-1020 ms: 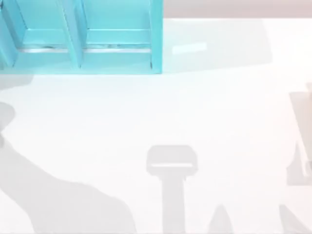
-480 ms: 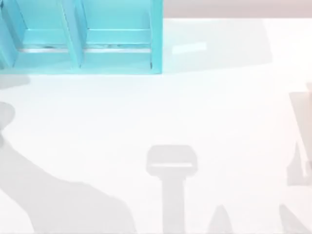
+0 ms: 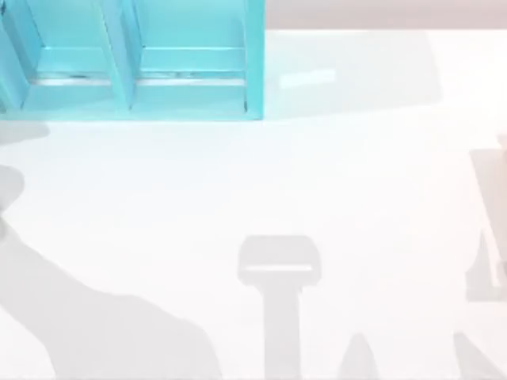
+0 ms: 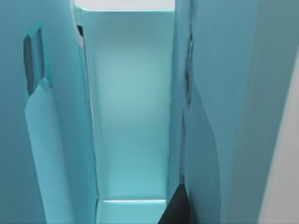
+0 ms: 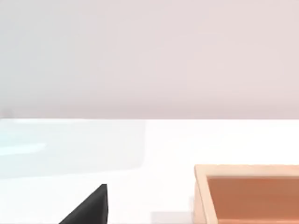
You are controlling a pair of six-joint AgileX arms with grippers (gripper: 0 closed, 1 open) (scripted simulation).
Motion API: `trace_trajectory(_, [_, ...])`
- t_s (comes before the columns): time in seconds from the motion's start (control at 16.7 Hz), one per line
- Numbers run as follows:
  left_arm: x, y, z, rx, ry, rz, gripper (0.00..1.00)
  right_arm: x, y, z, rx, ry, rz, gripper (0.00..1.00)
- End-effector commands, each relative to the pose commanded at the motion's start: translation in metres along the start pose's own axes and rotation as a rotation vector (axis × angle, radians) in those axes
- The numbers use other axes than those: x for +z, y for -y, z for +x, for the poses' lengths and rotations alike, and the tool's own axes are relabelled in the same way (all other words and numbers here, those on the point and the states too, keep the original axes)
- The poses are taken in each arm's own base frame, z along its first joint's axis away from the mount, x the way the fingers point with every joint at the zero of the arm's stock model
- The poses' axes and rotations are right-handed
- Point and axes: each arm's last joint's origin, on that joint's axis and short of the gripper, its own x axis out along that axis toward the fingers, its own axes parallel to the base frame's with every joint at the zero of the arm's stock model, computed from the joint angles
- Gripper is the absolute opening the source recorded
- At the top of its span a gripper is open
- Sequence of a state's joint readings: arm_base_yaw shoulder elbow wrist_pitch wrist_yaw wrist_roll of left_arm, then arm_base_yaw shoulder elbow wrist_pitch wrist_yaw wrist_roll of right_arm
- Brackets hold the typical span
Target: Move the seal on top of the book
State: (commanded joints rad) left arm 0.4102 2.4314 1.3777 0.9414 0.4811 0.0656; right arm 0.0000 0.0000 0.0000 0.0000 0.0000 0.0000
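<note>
White table (image 3: 372,182), top view: light blue shelf unit (image 3: 135,59) at its far left corner, grey shadows across the rest. Left wrist view: shelf compartment interior, one dark fingertip (image 4: 176,207) of the left tool. Right wrist view: tan-orange open box (image 5: 247,193) on the table, one dark fingertip (image 5: 91,207) of the right tool. Spread of either tool: cannot tell. Seal and book: position cannot be told.

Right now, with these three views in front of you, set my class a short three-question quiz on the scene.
1. True or false: in the top view, the light blue shelf unit stands at the far left of the table.
2. The left wrist view looks at: A) the shelf unit's blue walls, B) a red bowl, C) a green bottle.
3. Fill in: in the right wrist view, the tan-rimmed object rests on a ____ surface.
Key: 1 true; 2 A; 3 white.
</note>
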Motion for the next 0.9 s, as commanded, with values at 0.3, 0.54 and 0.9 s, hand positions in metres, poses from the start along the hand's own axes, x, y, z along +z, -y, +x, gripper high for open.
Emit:
trace_trajectory(0.3, [0.004, -0.002, -0.003, 0.002, 0.0, 0.001, 0.0, 0.0, 0.0, 0.0, 0.0, 0.0, 0.0, 1.0])
trace_trajectory(0.54, [0.045, -0.015, -0.03, 0.006, 0.002, 0.002, 0.0, 0.0, 0.0, 0.0, 0.0, 0.0, 0.0, 1.0])
trace_trajectory(0.9, [0.142, -0.019, -0.124, 0.006, 0.022, 0.016, 0.0, 0.0, 0.0, 0.0, 0.0, 0.0, 0.0, 1.0])
